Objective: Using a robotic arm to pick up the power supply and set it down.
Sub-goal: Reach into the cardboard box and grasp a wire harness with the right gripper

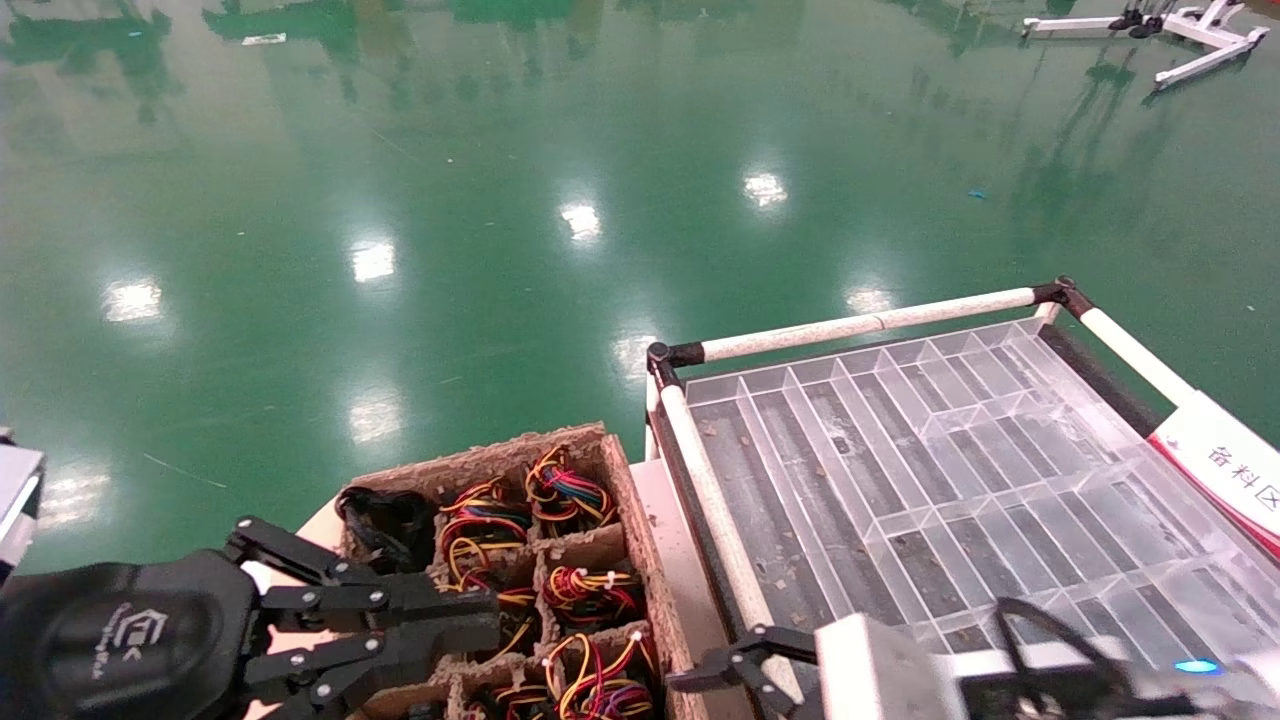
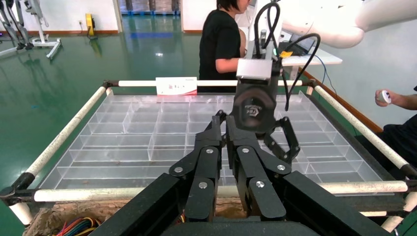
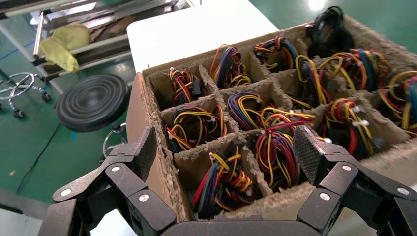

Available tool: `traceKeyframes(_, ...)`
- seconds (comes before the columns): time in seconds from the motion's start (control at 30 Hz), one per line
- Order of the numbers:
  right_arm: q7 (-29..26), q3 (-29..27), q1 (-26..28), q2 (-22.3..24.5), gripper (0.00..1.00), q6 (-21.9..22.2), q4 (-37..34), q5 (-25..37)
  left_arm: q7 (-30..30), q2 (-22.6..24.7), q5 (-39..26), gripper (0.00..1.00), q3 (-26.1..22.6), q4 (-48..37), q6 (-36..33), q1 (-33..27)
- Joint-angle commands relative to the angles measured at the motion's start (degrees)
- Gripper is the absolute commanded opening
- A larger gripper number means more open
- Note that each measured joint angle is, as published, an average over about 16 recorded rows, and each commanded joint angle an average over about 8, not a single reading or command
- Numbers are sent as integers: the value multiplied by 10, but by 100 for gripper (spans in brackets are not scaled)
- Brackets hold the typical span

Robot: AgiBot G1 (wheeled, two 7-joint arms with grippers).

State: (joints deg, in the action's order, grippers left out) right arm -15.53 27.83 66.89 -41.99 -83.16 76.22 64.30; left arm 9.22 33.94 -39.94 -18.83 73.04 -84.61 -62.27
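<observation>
The power supplies show only as red, yellow, blue and black wire bundles (image 3: 223, 179) standing in the compartments of a cardboard box (image 1: 628, 500); their metal bodies are hidden. The robotic arm's right gripper (image 3: 227, 152) hangs open just outside the box's near wall, with its fingers (image 3: 309, 152) wide apart and nothing between them. In the head view this gripper (image 1: 692, 688) sits at the bottom edge, between the box and the clear tray. My left gripper (image 1: 490, 625) is shut and empty, reaching over the box from the left, and its fingertips meet in the left wrist view (image 2: 223, 123).
A clear plastic tray with many dividers (image 1: 950, 450) lies right of the box inside a white pipe frame (image 1: 860, 325). A person in black (image 2: 221, 44) stands beyond the tray. A black stool (image 3: 92, 101) and a white table (image 3: 196, 29) lie behind the box. The floor is green.
</observation>
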Motion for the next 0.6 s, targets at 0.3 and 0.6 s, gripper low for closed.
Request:
traceKeyframes(0.3,-39,46,29,-54,0,17,2,79,0,0,0,0,0,0,0,0)
traceKeyframes(0.6,-57,75,46,-85,0,21,3,130,0,0,0,53,0,0,0,0)
